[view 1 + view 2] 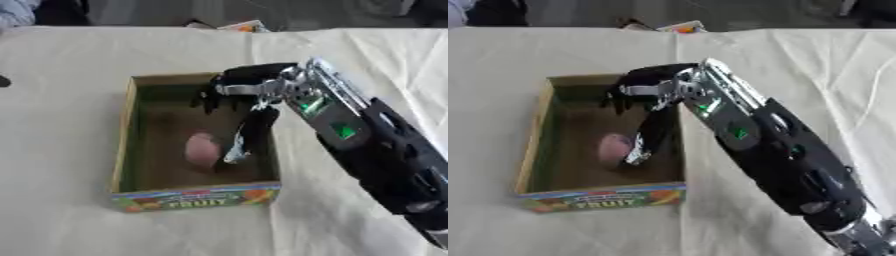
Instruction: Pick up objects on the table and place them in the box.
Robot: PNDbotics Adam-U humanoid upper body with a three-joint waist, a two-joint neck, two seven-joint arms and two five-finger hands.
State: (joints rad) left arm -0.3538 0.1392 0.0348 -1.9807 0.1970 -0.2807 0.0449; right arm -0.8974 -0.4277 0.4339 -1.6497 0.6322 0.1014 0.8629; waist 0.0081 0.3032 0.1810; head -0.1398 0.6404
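Observation:
A shallow cardboard box (127, 145) with a colourful FRUIT label on its front wall stands on the white cloth. A pink rounded object (203, 149) lies on the box floor, near the middle. My right hand (249, 87) reaches in from the lower right and hangs over the back right part of the box. Its fingers (210, 102) point down, relaxed, and hold nothing. Its thumb (252, 132) stretches down along the right wall, just beside the pink object; I cannot tell whether they touch. My left hand shows in neither view.
The right forearm (780, 160) crosses the cloth right of the box. A small colourful item (247, 26) lies at the table's far edge. A dark shape (3, 81) sits at the left border. The cloth is creased at the right.

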